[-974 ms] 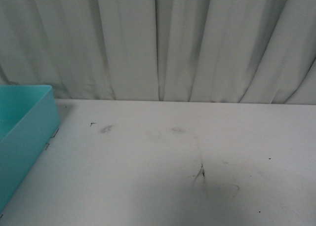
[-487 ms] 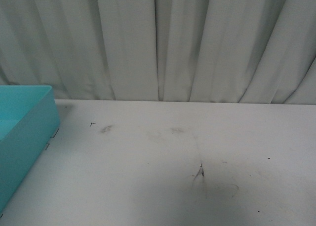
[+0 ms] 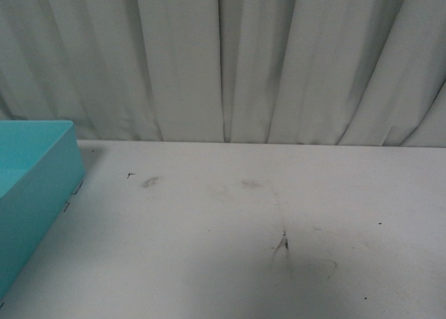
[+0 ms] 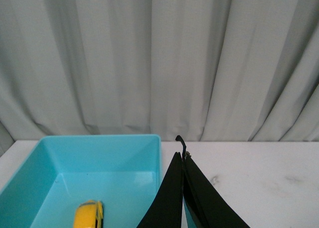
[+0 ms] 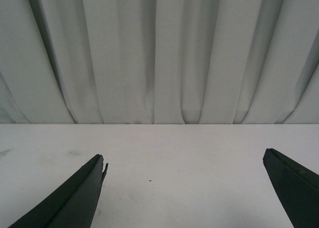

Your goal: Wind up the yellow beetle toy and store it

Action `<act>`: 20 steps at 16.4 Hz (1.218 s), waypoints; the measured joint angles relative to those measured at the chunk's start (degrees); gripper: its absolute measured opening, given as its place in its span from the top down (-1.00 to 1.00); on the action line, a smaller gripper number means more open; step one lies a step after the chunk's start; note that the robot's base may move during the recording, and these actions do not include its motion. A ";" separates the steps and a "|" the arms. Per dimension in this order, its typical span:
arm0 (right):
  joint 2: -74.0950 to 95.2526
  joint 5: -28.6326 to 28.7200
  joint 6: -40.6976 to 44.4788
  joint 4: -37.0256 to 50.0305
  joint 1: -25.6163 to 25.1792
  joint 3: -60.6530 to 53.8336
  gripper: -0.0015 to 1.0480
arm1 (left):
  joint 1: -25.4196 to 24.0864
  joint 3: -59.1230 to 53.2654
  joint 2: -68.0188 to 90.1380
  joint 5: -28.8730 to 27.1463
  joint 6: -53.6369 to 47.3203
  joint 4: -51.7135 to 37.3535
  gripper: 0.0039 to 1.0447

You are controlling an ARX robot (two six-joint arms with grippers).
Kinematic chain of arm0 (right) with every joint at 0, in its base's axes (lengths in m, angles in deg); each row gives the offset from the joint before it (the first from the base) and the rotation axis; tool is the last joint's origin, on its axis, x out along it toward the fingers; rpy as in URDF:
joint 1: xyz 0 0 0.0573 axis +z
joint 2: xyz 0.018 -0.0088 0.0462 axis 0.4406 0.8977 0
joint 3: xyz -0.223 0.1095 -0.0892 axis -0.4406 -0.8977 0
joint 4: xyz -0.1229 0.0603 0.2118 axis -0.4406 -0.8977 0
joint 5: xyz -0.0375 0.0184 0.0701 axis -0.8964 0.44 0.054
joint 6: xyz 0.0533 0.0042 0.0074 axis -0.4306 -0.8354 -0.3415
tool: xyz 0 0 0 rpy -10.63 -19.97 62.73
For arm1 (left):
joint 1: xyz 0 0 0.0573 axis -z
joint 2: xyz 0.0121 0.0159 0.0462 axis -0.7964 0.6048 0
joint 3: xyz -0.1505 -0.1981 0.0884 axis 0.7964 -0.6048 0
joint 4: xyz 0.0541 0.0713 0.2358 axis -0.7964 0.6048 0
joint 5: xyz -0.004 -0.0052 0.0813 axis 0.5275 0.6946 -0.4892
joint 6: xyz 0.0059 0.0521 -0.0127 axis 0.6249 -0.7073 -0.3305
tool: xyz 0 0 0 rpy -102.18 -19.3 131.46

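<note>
The yellow beetle toy [image 4: 88,215] lies on the floor of the teal bin [image 4: 99,143] in the left wrist view, partly cut off by the picture's edge. My left gripper [image 4: 182,156] is shut and empty, raised above the bin's near-right wall, apart from the toy. My right gripper [image 5: 184,161] is open and empty above bare white table [image 5: 184,188]. In the front view only a corner of the teal bin [image 3: 42,180] shows at the left; neither gripper nor the toy shows there.
The white table [image 3: 244,214] has dark scuff marks [image 3: 282,244] near its middle. A pale grey curtain [image 3: 223,61] hangs along the table's far edge.
</note>
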 joint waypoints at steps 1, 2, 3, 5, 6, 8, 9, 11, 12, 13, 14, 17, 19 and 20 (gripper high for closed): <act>0.02 0.00 0.00 0.00 0.00 0.00 -0.87 | 0.24 -0.48 -0.50 -0.20 0.00 0.17 0.97; 0.00 0.00 0.00 0.00 0.00 0.00 -0.87 | 0.46 -0.96 -1.05 -0.50 0.00 0.39 0.97; 0.02 0.00 0.00 0.00 0.00 0.00 -0.87 | 1.20 -2.40 -3.10 -1.51 0.00 1.16 0.97; 0.02 0.00 0.00 0.00 0.00 0.00 -0.87 | 3.37 -4.15 -6.69 -4.48 0.00 2.73 0.97; 0.02 0.00 0.00 -0.02 0.00 0.00 -0.87 | 6.97 -4.96 -8.72 -6.99 0.02 3.69 0.97; 0.02 0.00 0.00 -0.02 0.00 0.00 -0.87 | 7.17 -6.58 -12.22 -7.61 0.07 6.10 0.97; 0.00 0.00 0.00 0.00 0.00 0.00 -0.87 | 7.02 -7.17 -13.90 -7.58 0.04 7.04 0.97; 0.02 0.00 0.00 -0.02 0.00 0.00 -0.87 | 7.10 -7.98 -17.62 -7.56 0.04 9.75 0.97; 0.00 0.00 0.00 -0.02 0.00 0.00 -0.87 | 7.10 -8.31 -19.21 -7.56 0.04 10.88 0.97; 0.02 0.00 0.00 0.00 0.00 0.00 -0.87 | 7.10 -9.90 -19.93 -7.58 0.04 8.26 0.97; 0.02 0.00 0.00 -0.02 0.00 0.00 -0.87 | 7.10 -10.16 -21.05 -7.56 0.04 11.19 0.97; 0.02 0.00 -0.02 0.00 0.00 0.00 -0.87 | 7.10 -10.16 -26.16 -7.56 0.04 15.10 0.97; 0.02 0.00 0.00 0.00 0.00 0.00 -0.87 | 7.10 -10.16 -29.29 -7.56 0.04 18.40 0.97; 0.00 0.02 0.00 0.00 0.00 0.00 -0.87 | 7.10 -10.16 -30.56 -7.56 0.04 19.56 0.97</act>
